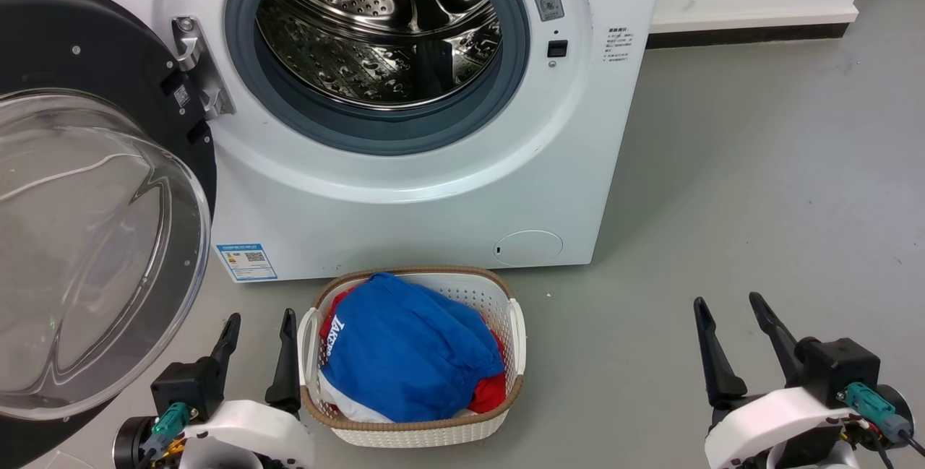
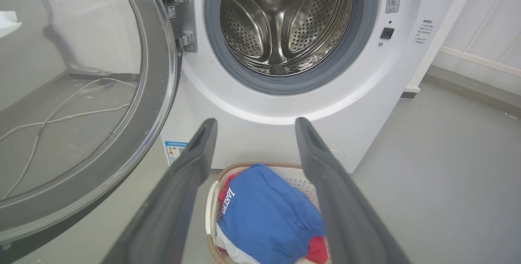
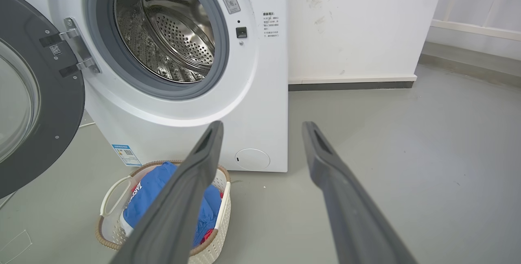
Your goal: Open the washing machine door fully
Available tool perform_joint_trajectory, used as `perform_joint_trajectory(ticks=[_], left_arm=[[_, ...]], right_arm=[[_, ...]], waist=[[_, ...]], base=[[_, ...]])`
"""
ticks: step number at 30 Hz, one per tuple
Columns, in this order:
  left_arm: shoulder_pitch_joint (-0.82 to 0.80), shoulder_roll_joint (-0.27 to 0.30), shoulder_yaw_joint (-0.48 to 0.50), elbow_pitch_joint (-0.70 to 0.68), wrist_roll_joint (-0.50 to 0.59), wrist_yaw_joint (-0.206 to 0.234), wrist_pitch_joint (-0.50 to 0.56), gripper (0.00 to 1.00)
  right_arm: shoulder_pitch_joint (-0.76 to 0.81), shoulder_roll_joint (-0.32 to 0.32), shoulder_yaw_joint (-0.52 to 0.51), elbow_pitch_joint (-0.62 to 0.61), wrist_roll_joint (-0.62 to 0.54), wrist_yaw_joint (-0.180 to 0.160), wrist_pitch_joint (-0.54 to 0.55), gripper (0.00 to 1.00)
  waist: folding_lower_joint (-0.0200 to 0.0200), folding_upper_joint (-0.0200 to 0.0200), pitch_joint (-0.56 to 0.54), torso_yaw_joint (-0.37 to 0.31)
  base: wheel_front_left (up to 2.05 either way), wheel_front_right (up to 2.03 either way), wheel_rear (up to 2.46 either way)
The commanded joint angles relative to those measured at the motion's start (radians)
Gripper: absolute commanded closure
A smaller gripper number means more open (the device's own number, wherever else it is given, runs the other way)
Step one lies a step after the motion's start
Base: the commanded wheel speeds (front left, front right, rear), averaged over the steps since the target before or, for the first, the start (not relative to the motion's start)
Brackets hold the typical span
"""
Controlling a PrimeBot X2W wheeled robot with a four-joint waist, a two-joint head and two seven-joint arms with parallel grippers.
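The left gripper (image 1: 260,319) is positioned low at the near left, fingers spread apart with nothing between them, just beside the laundry basket (image 1: 517,332). Above it, the washing machine door (image 1: 94,238) is swung well out to the left of the washing machine (image 1: 405,194), with its inner face and glass bowl turned toward the camera, carried on the metal hinge (image 1: 199,68). The door is judged rigid and fairly heavy, its glossy face slippery and its glass fragile. It should be pushed or gripped at the black rim far from the hinge, never at the glass. The right gripper (image 1: 727,301) is likewise spread open and empty, well apart from the machine.
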Motion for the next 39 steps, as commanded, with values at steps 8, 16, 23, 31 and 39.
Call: perform_joint_trajectory(ticks=[8,16,23,31,39], left_arm=[[0.015,-0.009,0.013,-0.006,0.012,-0.008,-0.006,0.0],[0.013,-0.014,0.02,0.014,-0.021,-0.016,0.014,1.0],[0.007,-0.031,0.049,0.009,-0.137,-0.036,0.051,1.0],[0.003,-0.049,0.078,0.002,-0.258,-0.057,0.086,1.0],[-0.002,-0.065,0.104,-0.004,-0.368,-0.075,0.119,1.0]], right_arm=[[0.003,0.002,-0.007,-0.005,-0.001,0.0,-0.003,0.0],[0.009,0.0,-0.005,0.012,0.036,0.0,0.002,1.0],[-0.004,-0.005,-0.014,0.025,0.188,0.0,0.02,1.0],[-0.019,-0.008,-0.021,0.038,0.341,0.0,0.038,1.0],[-0.03,-0.011,-0.029,0.05,0.479,0.0,0.054,1.0]], waist=[[0.0,0.0,-0.001,0.0],[0.0001,0.0,0.002,0.001],[0.0001,0.0,0.001,0.004],[0.0001,0.0,0.001,0.007],[0.0001,0.0,0.001,0.01]], base=[[0.0,0.0,0.0],[0.0,0.0,0.0],[0.0,0.0,0.0],[0.0,0.0,0.0],[0.0,0.0,0.0]])
